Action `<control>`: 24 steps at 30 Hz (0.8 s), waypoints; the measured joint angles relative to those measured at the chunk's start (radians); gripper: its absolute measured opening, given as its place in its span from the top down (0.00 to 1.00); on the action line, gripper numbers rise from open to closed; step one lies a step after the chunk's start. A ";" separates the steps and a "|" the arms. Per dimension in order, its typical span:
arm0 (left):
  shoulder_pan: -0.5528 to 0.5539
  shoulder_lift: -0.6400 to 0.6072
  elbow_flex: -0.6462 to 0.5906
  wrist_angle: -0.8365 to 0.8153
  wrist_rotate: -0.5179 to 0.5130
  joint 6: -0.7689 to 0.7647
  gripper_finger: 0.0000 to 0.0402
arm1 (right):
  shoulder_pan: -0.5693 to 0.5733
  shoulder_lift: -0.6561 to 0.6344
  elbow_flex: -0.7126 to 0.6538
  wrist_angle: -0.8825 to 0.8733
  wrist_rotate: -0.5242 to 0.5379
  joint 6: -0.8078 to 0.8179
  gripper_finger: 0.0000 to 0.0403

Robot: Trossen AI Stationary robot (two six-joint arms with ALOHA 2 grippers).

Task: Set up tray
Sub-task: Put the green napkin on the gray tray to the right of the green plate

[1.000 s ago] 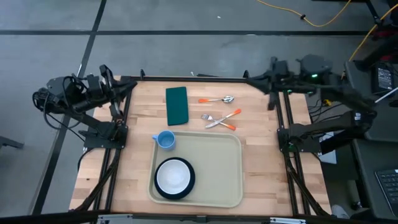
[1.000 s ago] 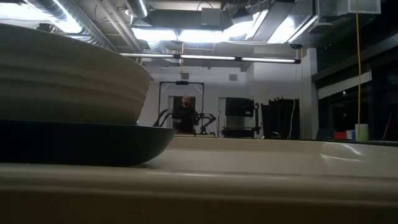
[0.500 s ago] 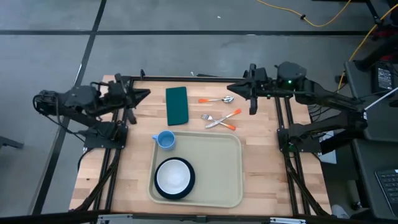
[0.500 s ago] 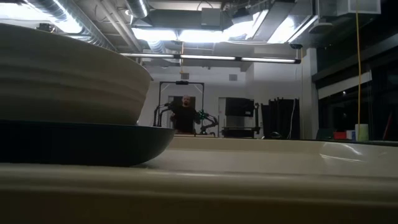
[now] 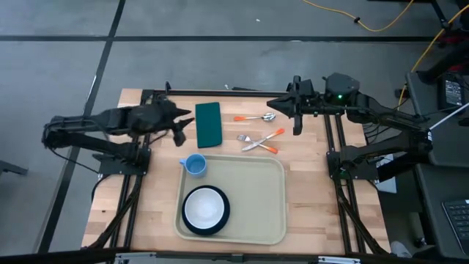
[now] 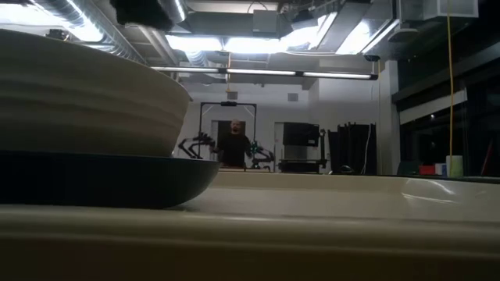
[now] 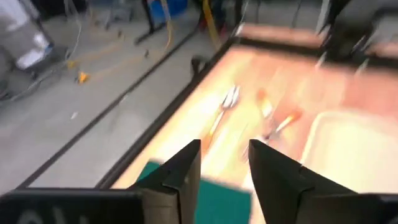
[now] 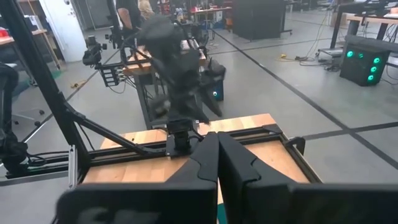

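The beige tray (image 5: 256, 198) lies on the wooden table's near half. A white bowl (image 5: 204, 207) sits on a dark plate (image 5: 223, 220) in the tray's near left part. A blue cup (image 5: 194, 164) stands at the tray's far left corner. A dark green napkin (image 5: 209, 123) lies flat beyond the tray. To its right are an orange-handled spoon (image 5: 256, 117) and orange-handled cutlery (image 5: 261, 141). My left gripper (image 5: 187, 117) (image 7: 224, 163) hovers open at the napkin's left edge. My right gripper (image 5: 271, 105) (image 8: 217, 142) is shut and empty, in the air by the spoon's bowl end.
Dark arm frames stand along the table's left edge (image 5: 135, 169) and right edge (image 5: 338, 169). Bare wood shows right of the tray (image 5: 315, 205). In the low view the bowl (image 6: 78, 94) and tray rim (image 6: 312, 234) fill the foreground. A person (image 6: 233, 144) stands far back in the room.
My left gripper has swung out from the table's far left corner toward the right, reaching the napkin's left edge. My right gripper moved from the far right corner toward the left and a little nearer, up to the spoon, then stayed still. Nothing on the table has moved.
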 joint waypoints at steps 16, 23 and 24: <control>0.407 0.236 0.000 0.059 0.413 0.193 0.54 | 0.000 0.000 0.000 -0.045 0.006 -0.002 0.99; 0.577 0.329 0.000 0.162 0.652 0.185 0.49 | 0.000 0.000 0.000 -0.067 0.014 -0.004 0.99; 0.590 0.346 0.000 0.163 0.677 0.183 0.48 | 0.000 0.000 0.000 -0.068 0.028 -0.004 0.99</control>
